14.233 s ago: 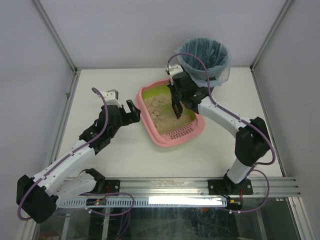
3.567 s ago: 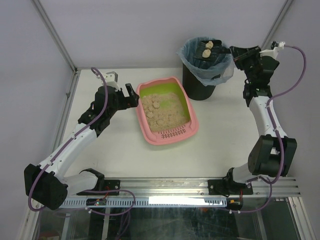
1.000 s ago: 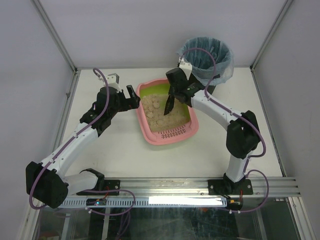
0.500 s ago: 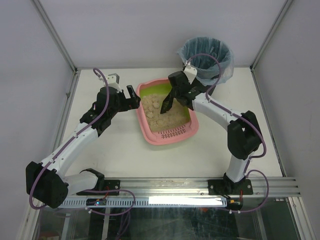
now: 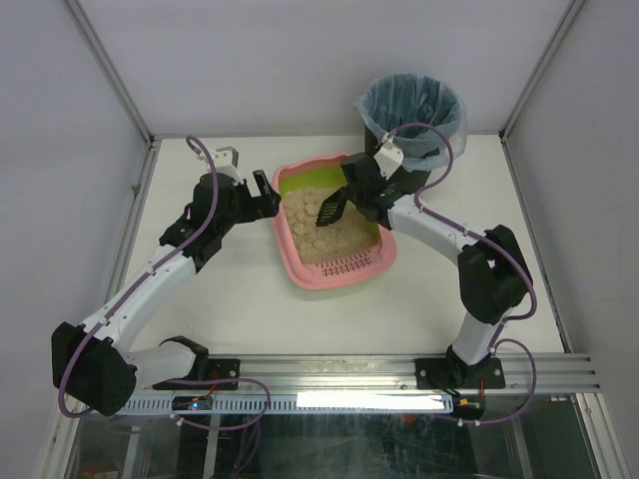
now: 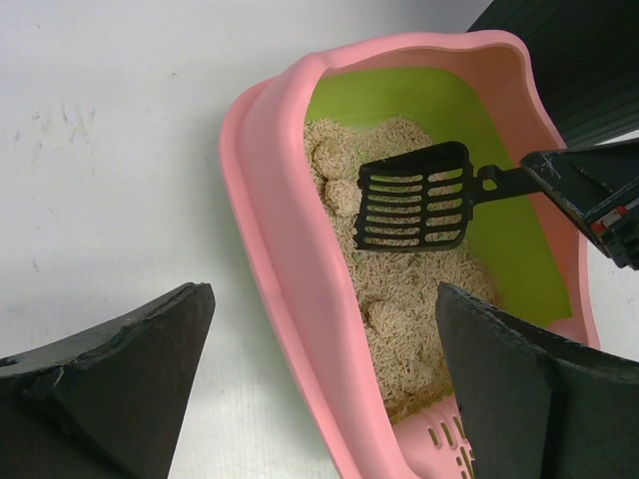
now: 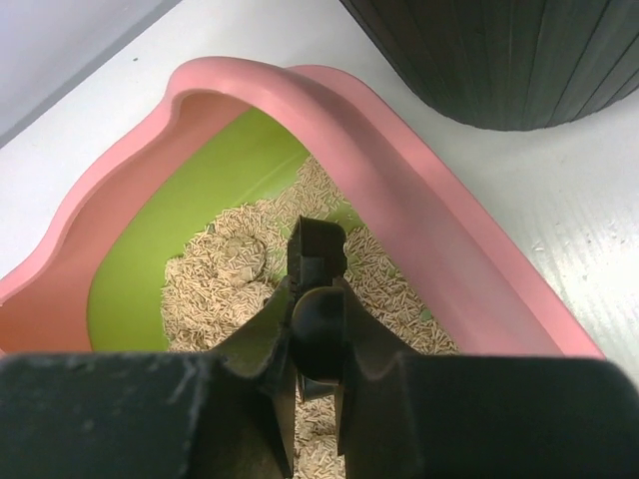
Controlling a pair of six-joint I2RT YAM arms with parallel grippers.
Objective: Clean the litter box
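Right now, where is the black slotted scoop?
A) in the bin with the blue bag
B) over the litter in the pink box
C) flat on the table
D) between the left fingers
B: the scoop, held by the right fingers, is over the litter inside the litter box.

Looking out between the left tool's two dark fingers, spread wide apart, one low on each side of the frame. Between them sits the pink litter box on the white bench, green lining showing at its far end. A black slotted scoop lies flat over the beige litter, its handle running into the right tool at the right edge. The dark bin fills the top right corner.
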